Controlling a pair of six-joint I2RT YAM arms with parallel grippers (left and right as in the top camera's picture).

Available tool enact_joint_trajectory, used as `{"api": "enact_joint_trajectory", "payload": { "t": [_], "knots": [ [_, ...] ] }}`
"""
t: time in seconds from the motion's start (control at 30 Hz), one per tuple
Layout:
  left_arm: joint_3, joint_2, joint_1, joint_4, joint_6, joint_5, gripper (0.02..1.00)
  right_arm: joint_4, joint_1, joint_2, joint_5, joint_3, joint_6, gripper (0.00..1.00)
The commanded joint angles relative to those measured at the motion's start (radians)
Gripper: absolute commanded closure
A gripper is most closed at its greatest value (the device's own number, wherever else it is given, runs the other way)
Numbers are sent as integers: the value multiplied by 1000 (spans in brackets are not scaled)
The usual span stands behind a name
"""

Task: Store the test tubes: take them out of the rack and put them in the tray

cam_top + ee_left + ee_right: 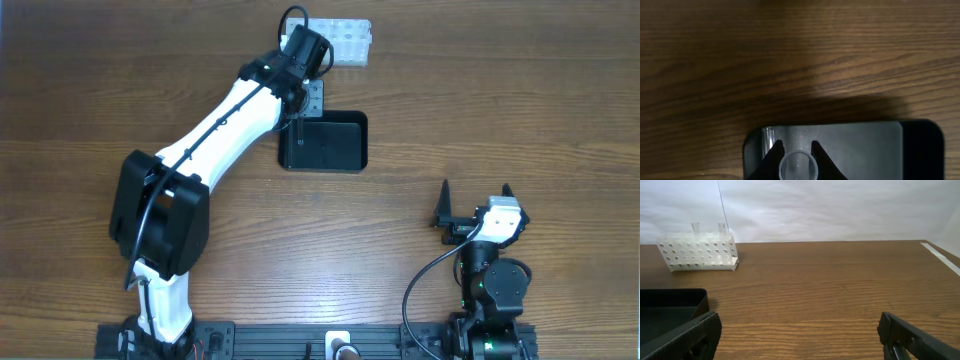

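clear round test tube pinched by left gripper, low over shallow black plastic tray, seemingly ready to drop in | white perforated rack nearby holds two more tubes | right gripper spread, parked aside

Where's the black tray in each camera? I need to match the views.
Top view: black tray mid-table, just below the white rack.
Left wrist view: tray beneath the held test tube.
Right wrist view: tray in front of the rack, nearer the camera.
Shared landmark: the rack, in top and right wrist views.
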Motion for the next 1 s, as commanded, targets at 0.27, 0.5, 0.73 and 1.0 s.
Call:
{"api": "enact_joint_trajectory", "payload": {
  "t": [0.27,0.5,0.73,1.0],
  "knots": [
    [-8,68,-36,6,-37,-15,921,-5,-6,-10,-4,-6,3,9],
    [-8,87,-36,3,-39,-11,915,-5,-6,-10,-4,-6,3,7],
    [-8,89,-35,2,-40,-15,897,-5,-6,-10,-4,-6,3,12],
    [-8,90,-34,-24,-40,-15,882,-5,-6,-10,-4,-6,3,9]
  ]
}}
